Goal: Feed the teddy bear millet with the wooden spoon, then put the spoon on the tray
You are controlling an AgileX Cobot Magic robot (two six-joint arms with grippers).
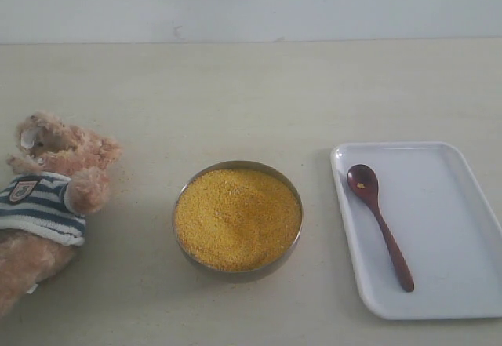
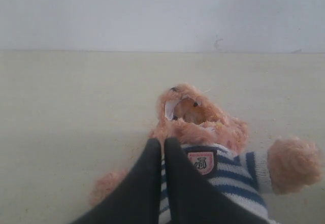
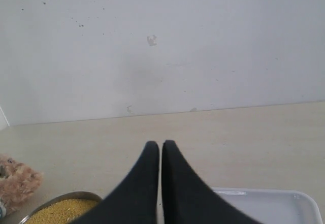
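Spoon point(image 1: 383, 232) on tray point(image 1: 447, 205) — left gripper point(image 2: 162, 140) and right gripper point(image 3: 160, 144) clenched empty, well apart from it.

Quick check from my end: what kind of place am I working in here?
Probably a lab test bench: bare beige table, blank white wall, staged props like a teddy bear and a bowl of millet.

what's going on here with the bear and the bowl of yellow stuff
Nothing is being held right now. The wooden spoon lies on the tray with a few yellow grains in it. The millet fills a metal bowl mid-table, and the teddy bear lies at the left. The left fingers, near the bear, and the right fingers are shut and empty.
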